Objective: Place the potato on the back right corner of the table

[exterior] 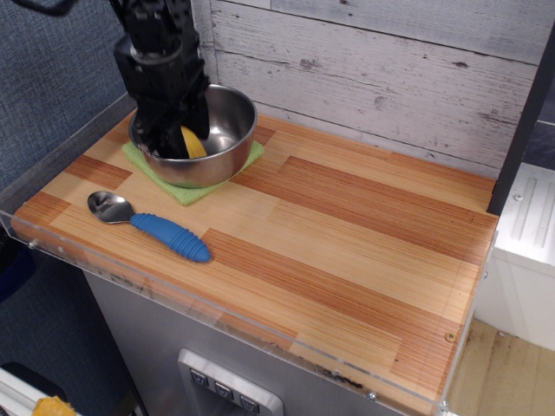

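The potato (193,143), a small yellow ribbed toy, sits inside the steel bowl (236,139) at the back left of the table (347,225). My black gripper (179,144) reaches down into the bowl, and its fingers are closed against the potato. Only the potato's right side shows past the fingers. The back right corner of the wooden table lies far to the right of the gripper, by a dark post.
The bowl stands on a green cloth (187,191). A spoon with a blue ribbed handle (169,232) lies near the front left edge. A clear acrylic rim (217,308) runs round the table. A whitewashed plank wall (373,78) stands behind.
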Controlling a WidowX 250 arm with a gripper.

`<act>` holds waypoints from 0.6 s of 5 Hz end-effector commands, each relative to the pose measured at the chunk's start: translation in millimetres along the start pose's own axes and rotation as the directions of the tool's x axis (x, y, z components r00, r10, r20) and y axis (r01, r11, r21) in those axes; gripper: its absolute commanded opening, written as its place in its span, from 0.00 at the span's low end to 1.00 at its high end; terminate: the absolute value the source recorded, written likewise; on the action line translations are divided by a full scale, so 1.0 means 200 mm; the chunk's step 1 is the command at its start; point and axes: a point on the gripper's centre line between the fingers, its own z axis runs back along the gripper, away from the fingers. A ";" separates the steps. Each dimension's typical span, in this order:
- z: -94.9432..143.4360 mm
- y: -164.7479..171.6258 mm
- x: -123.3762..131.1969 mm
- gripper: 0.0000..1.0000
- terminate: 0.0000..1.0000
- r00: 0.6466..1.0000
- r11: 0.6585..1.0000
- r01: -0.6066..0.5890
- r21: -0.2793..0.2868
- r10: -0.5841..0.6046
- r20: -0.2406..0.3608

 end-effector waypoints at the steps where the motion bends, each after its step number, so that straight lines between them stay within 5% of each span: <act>1: 0.33 -0.05 -0.03 0.00 0.00 0.999 0.989 0.029 -0.146 -0.023 0.043; 3: 0.49 -0.09 -0.34 0.00 0.00 0.984 0.954 0.180 -0.238 -0.178 0.033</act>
